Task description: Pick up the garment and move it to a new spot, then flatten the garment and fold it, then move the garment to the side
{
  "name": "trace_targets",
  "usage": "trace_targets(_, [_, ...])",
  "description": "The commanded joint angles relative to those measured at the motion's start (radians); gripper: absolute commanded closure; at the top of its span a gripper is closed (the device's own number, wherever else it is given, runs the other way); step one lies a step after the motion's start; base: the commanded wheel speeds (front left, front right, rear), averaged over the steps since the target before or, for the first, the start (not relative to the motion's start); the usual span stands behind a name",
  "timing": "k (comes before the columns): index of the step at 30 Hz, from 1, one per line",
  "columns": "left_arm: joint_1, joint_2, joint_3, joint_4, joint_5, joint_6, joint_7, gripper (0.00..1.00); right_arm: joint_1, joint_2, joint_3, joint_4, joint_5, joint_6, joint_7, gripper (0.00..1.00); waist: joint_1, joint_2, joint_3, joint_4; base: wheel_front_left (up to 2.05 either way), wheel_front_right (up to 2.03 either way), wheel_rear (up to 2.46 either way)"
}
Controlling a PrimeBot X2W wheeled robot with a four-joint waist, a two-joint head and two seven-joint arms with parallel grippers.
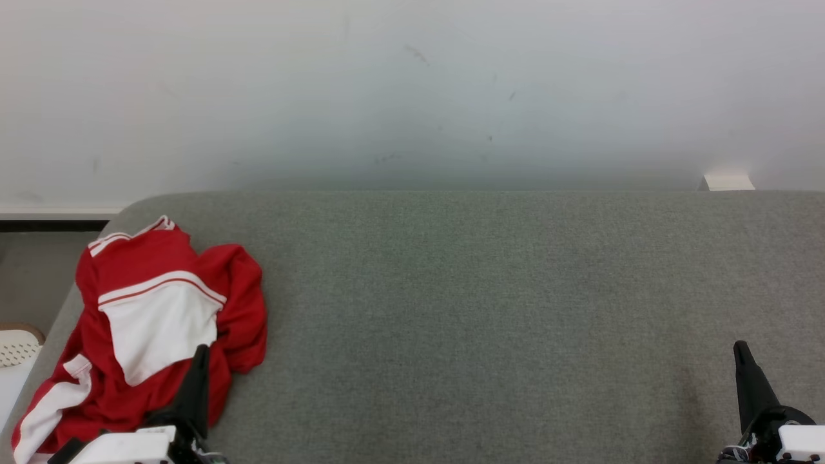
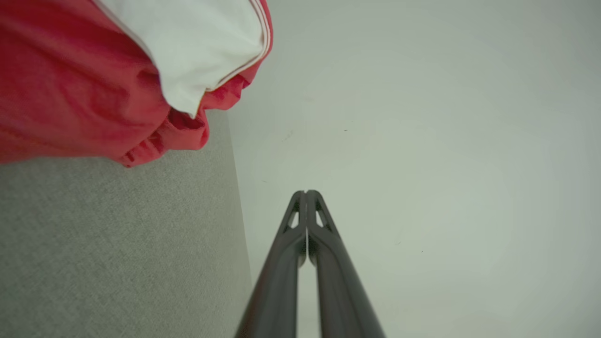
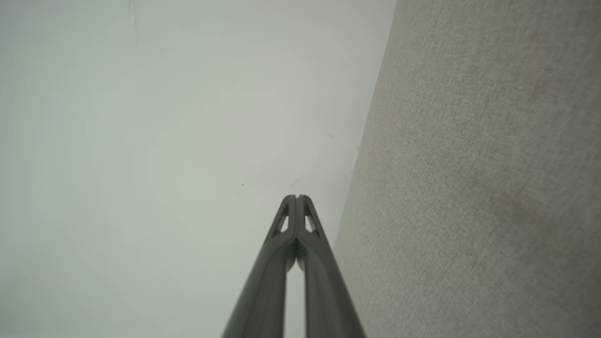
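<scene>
garment: red and white garment (image 1: 148,322), crumpled in a heap at the bench's left end, near the rounded far corner; one part reaches the left edge
garment detail: white panel with thin red stripe on top of the heap, red folds bunched around it (image 2: 94,84)
bench: grey fabric-topped bench (image 1: 483,309), bare to the right of the heap
left claw: left claw (image 1: 202,353) clenched, fingers pressed together, gripping nothing; overlaps the heap's lower right in head view; in left wrist view tips (image 2: 305,192) are apart from the cloth
right claw: right claw (image 1: 740,349) clenched, grasping nothing (image 3: 296,197); over the bench's right end, well apart from garment
wall: pale wall (image 1: 412,96) behind the bench, few scuffs
other: white perforated object (image 1: 16,348) beside the bench's left edge, partly cut off
</scene>
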Motion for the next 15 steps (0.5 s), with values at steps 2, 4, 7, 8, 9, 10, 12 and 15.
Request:
trace_targets(2, [-0.008,0.007,0.001,-0.003,-0.012,-0.006,0.002,1.00,-0.011,-0.002,-0.003,-0.004,0.000,-0.002,0.001,1.00,0.0000,0.0000,0.000,0.000,0.00,0.00,0.00])
trace_targets(4, [-0.008,0.007,0.001,-0.003,-0.012,-0.006,0.002,1.00,-0.011,-0.002,-0.003,-0.004,0.000,-0.002,0.001,1.00,0.0000,0.0000,0.000,0.000,0.00,0.00,0.00])
trace_targets(7, [-0.008,0.007,0.001,-0.003,-0.012,-0.006,0.002,1.00,-0.011,-0.002,-0.003,-0.004,0.000,-0.002,0.001,1.00,0.0000,0.0000,0.000,0.000,0.00,0.00,0.00])
trace_targets(8, [-0.008,0.007,0.001,-0.003,-0.012,-0.006,0.002,1.00,-0.011,-0.002,-0.003,-0.004,0.000,-0.002,0.001,1.00,0.0000,0.0000,0.000,0.000,0.00,0.00,0.00])
trace_targets(9, [-0.008,0.007,0.001,-0.003,-0.012,-0.006,0.002,1.00,-0.011,-0.002,-0.003,-0.004,0.000,-0.002,0.001,1.00,0.0000,0.0000,0.000,0.000,0.00,0.00,0.00])
trace_targets(10, [-0.008,0.007,0.001,-0.003,-0.012,-0.006,0.002,1.00,-0.011,-0.002,-0.003,-0.004,0.000,-0.002,0.001,1.00,0.0000,0.0000,0.000,0.000,0.00,0.00,0.00])
trace_targets(12, [-0.008,0.007,0.001,-0.003,-0.012,-0.006,0.002,1.00,-0.011,-0.002,-0.003,-0.004,0.000,-0.002,0.001,1.00,0.0000,0.0000,0.000,0.000,0.00,0.00,0.00])
trace_targets(15, [-0.008,0.007,0.001,-0.003,-0.012,-0.006,0.002,1.00,-0.011,-0.002,-0.003,-0.004,0.000,-0.002,0.001,1.00,0.0000,0.0000,0.000,0.000,0.00,0.00,0.00])
